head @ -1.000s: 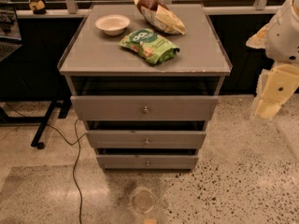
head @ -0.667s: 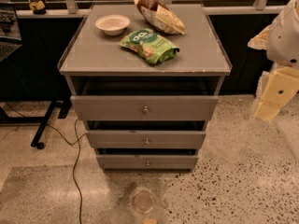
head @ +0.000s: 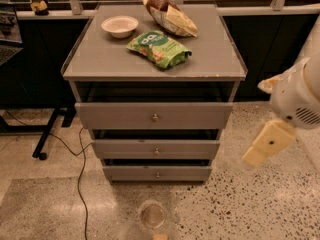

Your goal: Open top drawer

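The top drawer [head: 125, 115] is the widest grey front of the three, with a small round metal knob [head: 155, 117] at its centre. It stands a little forward of the cabinet, with a dark gap above it. My gripper [head: 264, 145] is a cream-coloured piece on the white arm [head: 300, 96] at the right. It hangs in the air to the right of the cabinet, about level with the middle drawer [head: 125, 149], and touches nothing.
On the cabinet top [head: 100, 59] lie a white bowl [head: 120, 25], a green snack bag [head: 159, 48] and a brown chip bag [head: 169, 15]. The bottom drawer [head: 125, 173] is below. A black cable [head: 80, 184] runs over the speckled floor at left. A blurred round object [head: 152, 215] is at the bottom edge.
My arm and gripper have moved down and to the left, closer to the cabinet's right side. The drawers have not moved.
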### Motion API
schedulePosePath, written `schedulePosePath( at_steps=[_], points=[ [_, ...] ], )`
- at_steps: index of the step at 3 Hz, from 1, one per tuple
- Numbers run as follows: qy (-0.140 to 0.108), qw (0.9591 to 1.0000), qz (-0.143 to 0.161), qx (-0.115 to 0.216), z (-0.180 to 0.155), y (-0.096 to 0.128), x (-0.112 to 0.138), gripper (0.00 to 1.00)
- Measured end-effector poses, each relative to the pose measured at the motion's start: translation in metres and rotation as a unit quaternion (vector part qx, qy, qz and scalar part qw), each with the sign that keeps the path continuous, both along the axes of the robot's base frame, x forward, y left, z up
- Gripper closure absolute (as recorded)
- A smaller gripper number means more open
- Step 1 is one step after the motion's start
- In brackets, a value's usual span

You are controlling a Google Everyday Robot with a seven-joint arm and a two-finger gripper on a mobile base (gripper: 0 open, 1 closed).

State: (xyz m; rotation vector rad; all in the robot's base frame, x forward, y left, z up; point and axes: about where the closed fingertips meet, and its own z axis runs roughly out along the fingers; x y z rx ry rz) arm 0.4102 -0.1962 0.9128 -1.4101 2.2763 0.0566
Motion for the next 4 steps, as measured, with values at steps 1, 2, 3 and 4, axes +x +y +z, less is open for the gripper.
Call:
schedulePosePath(
  at_steps=[1,2,3,4],
  points=[
    [-0.014,0.9967,-0.004,0.08,-0.044,0.016,0.012,0.0],
    [-0.035,0.9904,0.008,0.133,-0.072,0.034,0.04,0.0],
    [-0.041,0.9851,0.017,0.166,-0.094,0.047,0.069,0.0],
    [-0.039,0.9849,0.016,0.168,-0.098,0.047,0.071,0.19]
  ],
)
